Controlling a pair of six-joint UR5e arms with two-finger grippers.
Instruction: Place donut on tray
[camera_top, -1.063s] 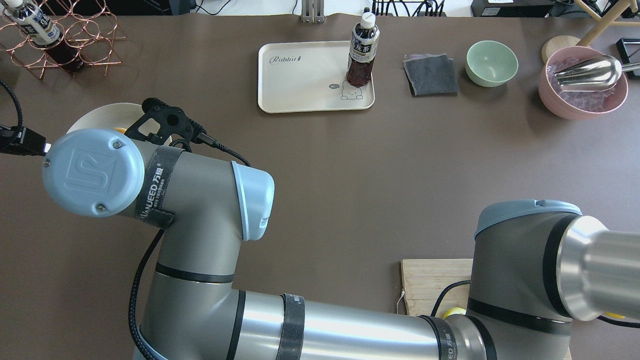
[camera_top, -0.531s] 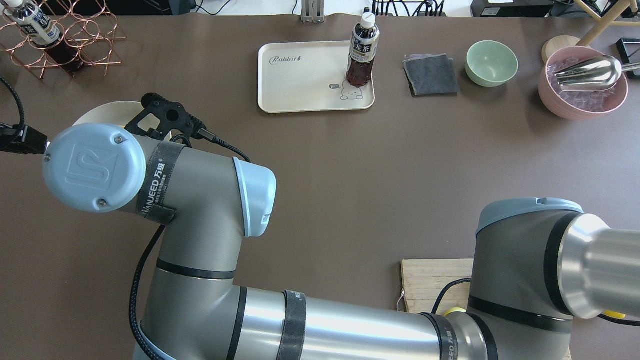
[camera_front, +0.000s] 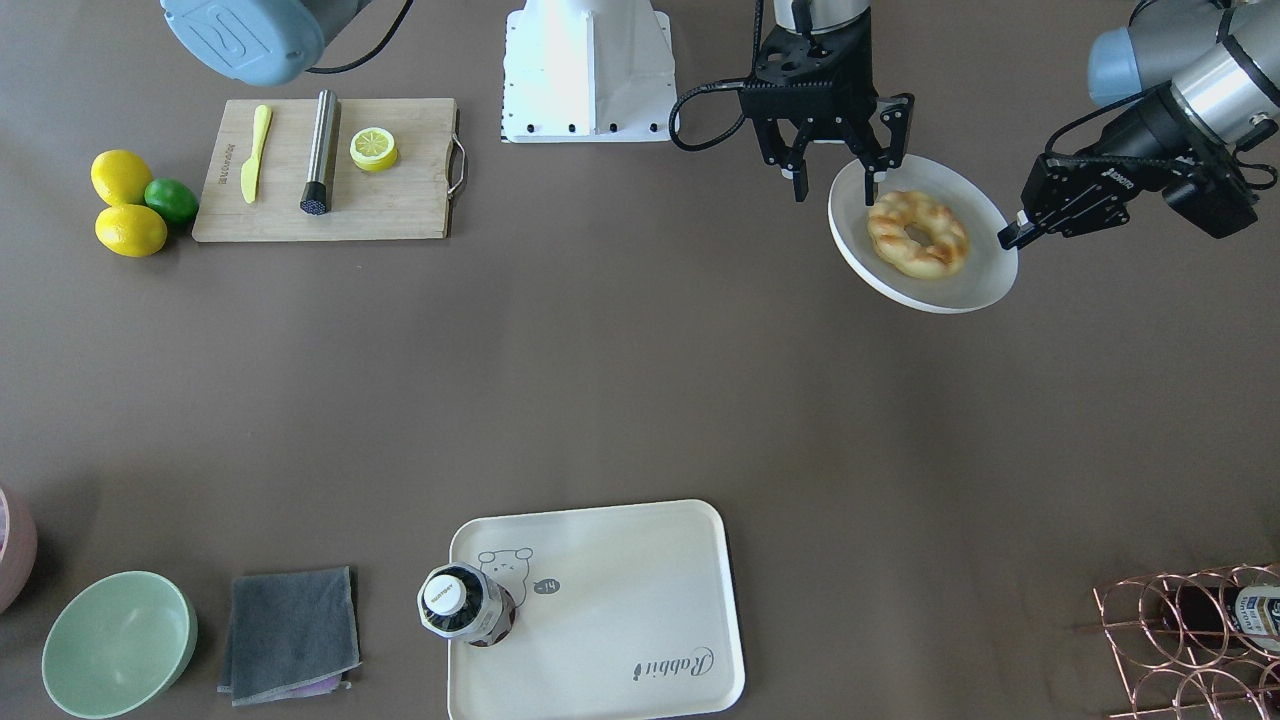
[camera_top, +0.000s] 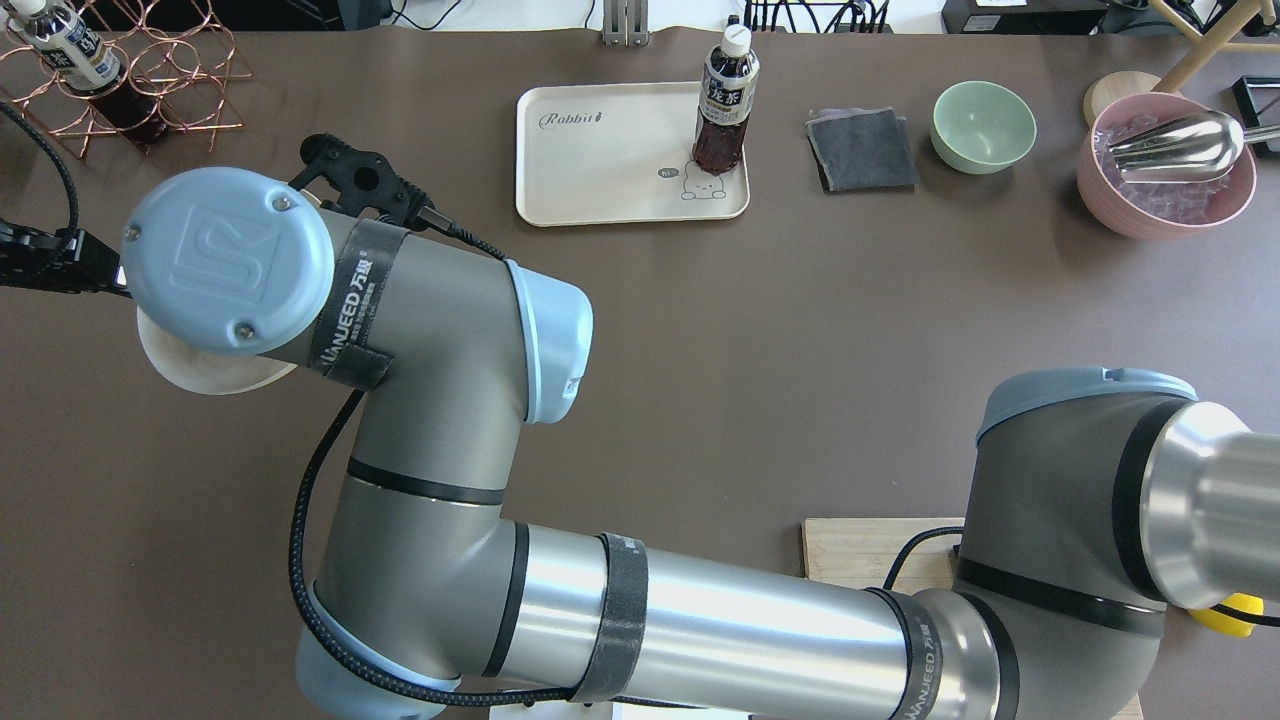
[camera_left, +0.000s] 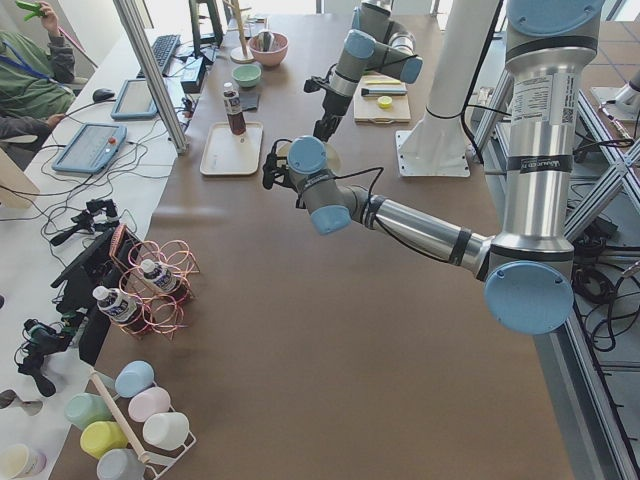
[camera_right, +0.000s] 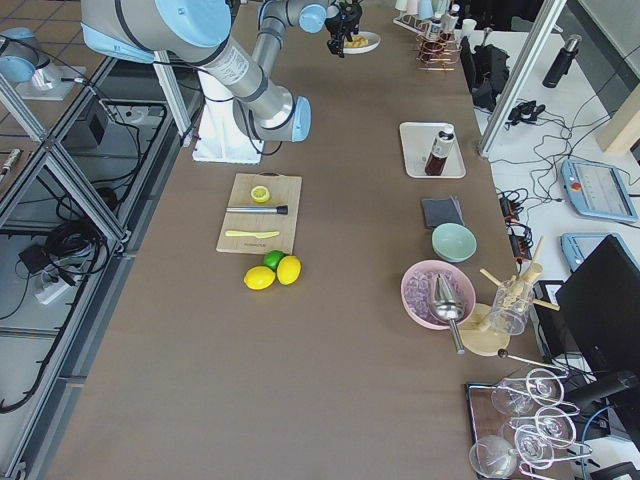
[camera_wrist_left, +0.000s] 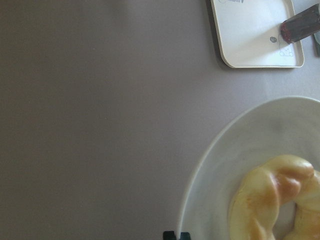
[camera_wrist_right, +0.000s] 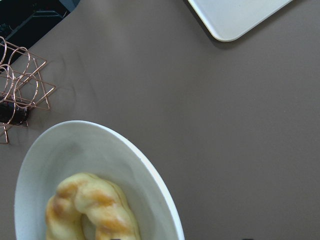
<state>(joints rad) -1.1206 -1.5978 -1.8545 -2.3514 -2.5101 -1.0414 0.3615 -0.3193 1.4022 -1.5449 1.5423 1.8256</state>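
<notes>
Donut (camera_front: 918, 233) lies on plate (camera_front: 965, 285), well apart from tray (camera_front: 620, 590). Right gripper (camera_front: 838, 178) hovers spread wide over plate edge, holds nothing. Left gripper (camera_front: 1008, 238) seems pinched on plate rim. Risk: plate tilts, donut slides off; off-centre grasp squashes it; bottle (camera_front: 462, 603) crowds tray corner.

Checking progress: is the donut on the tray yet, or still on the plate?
On the plate. The donut lies on the round plate, well apart from the tray, which holds only a bottle.
</notes>
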